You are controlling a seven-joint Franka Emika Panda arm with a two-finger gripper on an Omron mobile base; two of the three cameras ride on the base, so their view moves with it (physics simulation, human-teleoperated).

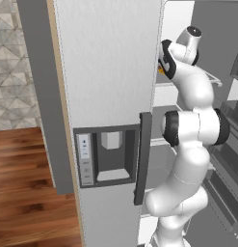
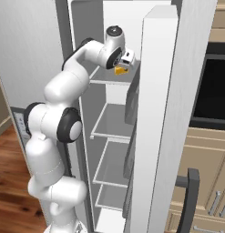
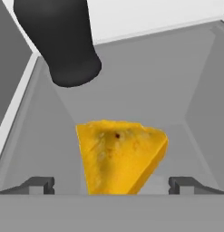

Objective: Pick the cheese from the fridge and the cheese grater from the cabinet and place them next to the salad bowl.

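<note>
- Left base view: the fridge (image 1: 108, 72) stands with its left door shut, the dark dispenser panel (image 1: 107, 157) low on that door and a dark upright handle (image 1: 142, 159) at the door's right edge. The right side is open, and the arm (image 1: 190, 144) rises from the lower right and bends in toward the upper shelf. A sliver of the cheese (image 1: 160, 70) shows at the wrist, just past the door edge. Wood floor (image 1: 29, 193) lies at lower left.
- Right base view: the arm reaches from the lower left into the open fridge, with the open door (image 2: 157, 118) on edge to its right. The tool (image 2: 122, 68) sits over the top shelf (image 2: 109, 78), and the cheese is right under it, at or just above the shelf; from here I cannot tell whether it touches. Further shelves run below. A dark oven (image 2: 212, 86) and tan drawers (image 2: 209, 182) stand at right.
- Hand view: the cheese wedge (image 3: 120, 156) sits between the two fingertips (image 3: 41, 185), which stand spread with a gap on each side, not touching it. It appears to rest on the grey shelf, back from its front edge. A dark rounded object (image 3: 63, 41) stands behind it toward the back left corner.
</note>
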